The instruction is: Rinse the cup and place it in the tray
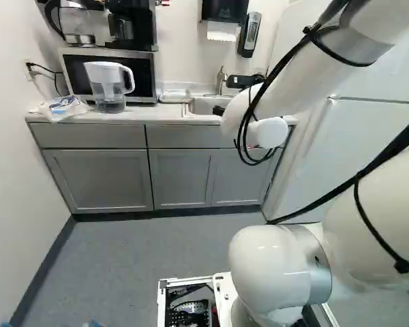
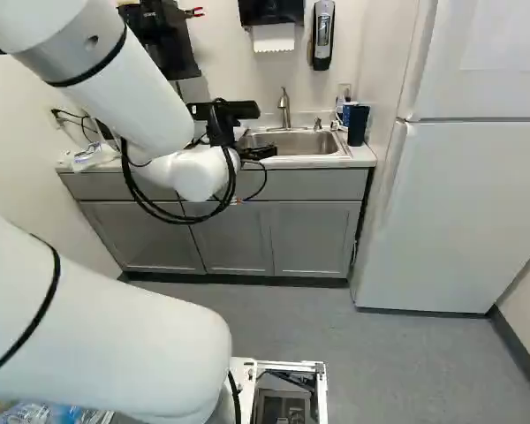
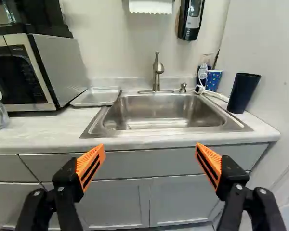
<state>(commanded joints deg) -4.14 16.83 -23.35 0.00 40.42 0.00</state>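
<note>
White arm [image 2: 128, 93] reaches ahead, its fingers [image 2: 263, 153] wide apart, facing the sink [image 3: 154, 113].

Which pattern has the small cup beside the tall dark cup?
The small cup is blue with light dots, best seen in the wrist view.

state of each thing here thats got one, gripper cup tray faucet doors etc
gripper: open, holding nothing
dark cup: upright beside the sink
tray: flat on the counter, empty
faucet: no water showing
microwave: door shut
cabinet doors: shut
fridge doors: shut
pitcher: upright
</note>
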